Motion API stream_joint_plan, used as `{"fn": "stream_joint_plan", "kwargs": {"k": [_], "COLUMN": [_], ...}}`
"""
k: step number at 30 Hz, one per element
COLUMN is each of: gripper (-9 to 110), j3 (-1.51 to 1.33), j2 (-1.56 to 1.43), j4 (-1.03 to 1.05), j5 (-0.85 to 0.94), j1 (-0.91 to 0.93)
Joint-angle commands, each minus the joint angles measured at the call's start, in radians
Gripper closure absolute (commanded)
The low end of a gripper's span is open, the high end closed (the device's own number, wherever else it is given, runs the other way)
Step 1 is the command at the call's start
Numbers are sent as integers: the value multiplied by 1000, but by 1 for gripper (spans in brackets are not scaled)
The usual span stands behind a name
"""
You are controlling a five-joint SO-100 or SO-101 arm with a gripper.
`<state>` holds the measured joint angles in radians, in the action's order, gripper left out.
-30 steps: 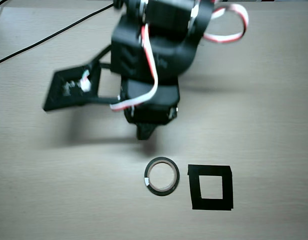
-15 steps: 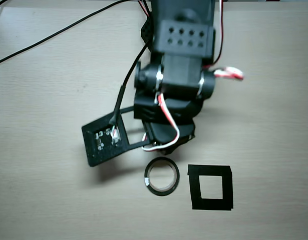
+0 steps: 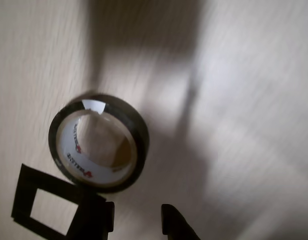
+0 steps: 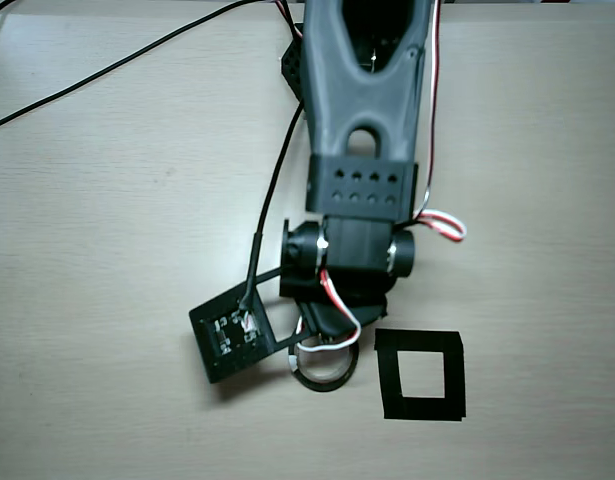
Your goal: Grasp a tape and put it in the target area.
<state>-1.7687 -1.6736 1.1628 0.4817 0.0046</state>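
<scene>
In the wrist view the tape [image 3: 137, 134] lies flat on the tan table: a dark ring with a pale core, red lettering and a white tab at its top. My gripper [image 3: 138, 222] is open. Its two dark fingertips [image 3: 175, 225] show at the bottom edge, just short of the ring, with nothing between them. The target area [image 3: 48, 180], a hollow black square, lies at the lower left, beside the tape. In the overhead view the arm [image 4: 362, 150] reaches down from the top and covers part of the tape [image 4: 324, 386]. The target area [image 4: 384, 375] lies just right of the tape.
A black square camera part with wires [image 4: 232, 340] hangs off the wrist, left of the tape. Black cables [image 4: 107, 70] run across the table's upper left. Red and white wires [image 4: 442, 222] loop at the wrist's right side.
</scene>
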Motion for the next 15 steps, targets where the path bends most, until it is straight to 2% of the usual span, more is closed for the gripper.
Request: {"fn": "stream_joint_plan", "kwargs": {"k": [1, 15], "gripper": [91, 91], "j3": [40, 150], "j2": [25, 207], "j4": [-37, -83], "j5": [14, 43], "j1": [-6, 49]}}
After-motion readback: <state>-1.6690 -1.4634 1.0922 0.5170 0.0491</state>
